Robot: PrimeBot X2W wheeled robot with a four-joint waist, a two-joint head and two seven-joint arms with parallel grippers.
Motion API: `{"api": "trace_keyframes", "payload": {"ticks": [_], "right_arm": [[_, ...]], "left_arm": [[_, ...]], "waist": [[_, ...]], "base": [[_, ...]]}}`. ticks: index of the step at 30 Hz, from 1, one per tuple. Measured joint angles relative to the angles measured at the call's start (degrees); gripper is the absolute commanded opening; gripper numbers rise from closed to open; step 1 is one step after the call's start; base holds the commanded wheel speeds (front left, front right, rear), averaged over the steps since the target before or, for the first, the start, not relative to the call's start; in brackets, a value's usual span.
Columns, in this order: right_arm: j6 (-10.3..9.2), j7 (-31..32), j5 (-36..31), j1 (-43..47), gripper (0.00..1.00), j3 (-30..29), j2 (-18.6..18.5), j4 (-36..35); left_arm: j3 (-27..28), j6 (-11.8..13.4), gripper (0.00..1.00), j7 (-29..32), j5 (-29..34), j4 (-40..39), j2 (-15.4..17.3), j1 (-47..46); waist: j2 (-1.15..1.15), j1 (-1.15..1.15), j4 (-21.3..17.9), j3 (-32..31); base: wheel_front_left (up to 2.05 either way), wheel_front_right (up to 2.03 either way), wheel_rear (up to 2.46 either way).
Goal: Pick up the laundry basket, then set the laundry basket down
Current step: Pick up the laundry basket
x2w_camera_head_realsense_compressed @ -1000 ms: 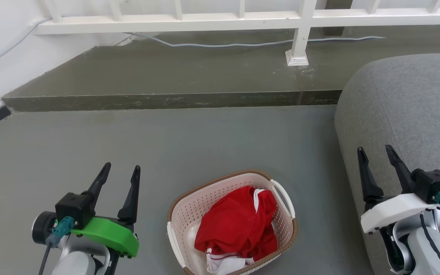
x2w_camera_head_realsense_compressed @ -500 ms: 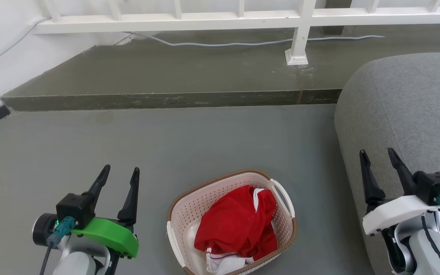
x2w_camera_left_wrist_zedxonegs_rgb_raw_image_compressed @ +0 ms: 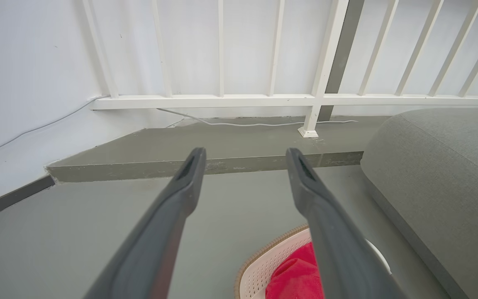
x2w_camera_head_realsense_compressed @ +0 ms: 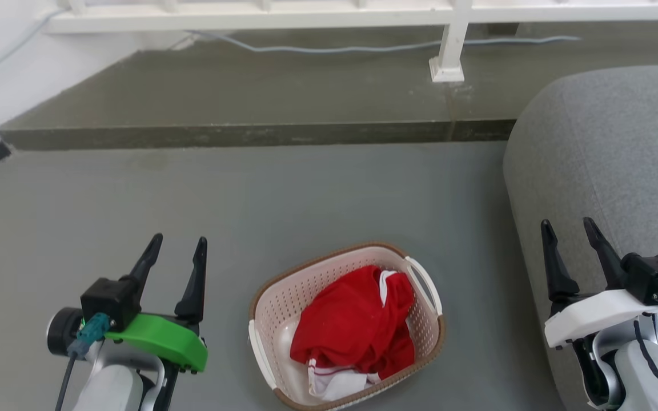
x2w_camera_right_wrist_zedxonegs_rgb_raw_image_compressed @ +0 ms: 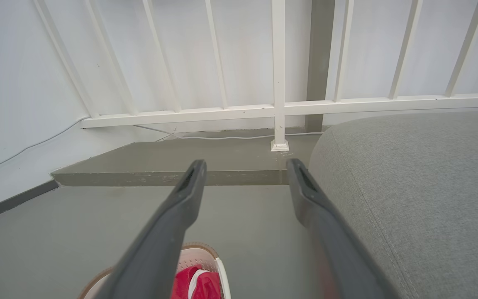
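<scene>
**Basket on the floor between two open grippers, closer to the left one**

The left gripper point(x2w_camera_head_realsense_compressed: 180, 240) hangs at the near left of the floor point(x2w_camera_head_realsense_compressed: 306, 188). Its fingers are spread, hold nothing, and point ahead toward the step point(x2w_camera_head_realsense_compressed: 237, 134) along the floor's far edge. In the left wrist view the gripper point(x2w_camera_left_wrist_zedxonegs_rgb_raw_image_compressed: 243, 155) looks out over the floor, with the basket point(x2w_camera_left_wrist_zedxonegs_rgb_raw_image_compressed: 259, 272) low and to the right of its fingers.

The basket point(x2w_camera_head_realsense_compressed: 286, 299) stands upright in the near middle of the floor, well short of the step, with red cloth point(x2w_camera_head_realsense_compressed: 352, 331) inside. Its long axis seems to run handle to handle, roughly across the robot, but skewed. The left handle point(x2w_camera_head_realsense_compressed: 255, 349) lies nearer the robot and the right handle point(x2w_camera_head_realsense_compressed: 424, 283) farther off. The basket is just right of the left gripper and farther from the right one, so the left arm has the shorter reach.

The right gripper point(x2w_camera_head_realsense_compressed: 567, 224) is also spread and empty, pointing ahead, and shows against the sofa point(x2w_camera_head_realsense_compressed: 609, 160) at the floor's right edge. In its wrist view the gripper point(x2w_camera_right_wrist_zedxonegs_rgb_raw_image_compressed: 243, 166) has the basket point(x2w_camera_right_wrist_zedxonegs_rgb_raw_image_compressed: 221, 270) low and to its left.

Both arms appear to be above rim height, so each would need to move inward and down to reach its handle.
</scene>
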Motion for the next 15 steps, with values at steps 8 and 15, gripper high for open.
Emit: {"api": "trace_keyframes", "payload": {"ticks": [8, 15], "right_arm": [[0.01, 0.0, 0.0, -0.8, 1.00, -0.4, 0.0, -1.4], [0.01, 0.0, 0.1, -2.1, 1.00, -1.7, 0.9, -2.6]], "left_arm": [[0.5, 0.0, 1.00, 0.0, 0.4, -1.2, -0.1, -1.6], [-0.2, -0.1, 1.00, 0.0, 1.6, -1.5, -0.1, -3.3]], "waist": [[0.00, 0.00, -0.2, 4.0], [0.00, 0.00, -0.4, 8.1]], "base": [[0.00, 0.00, 0.00], [0.00, 0.00, 0.00]]}}
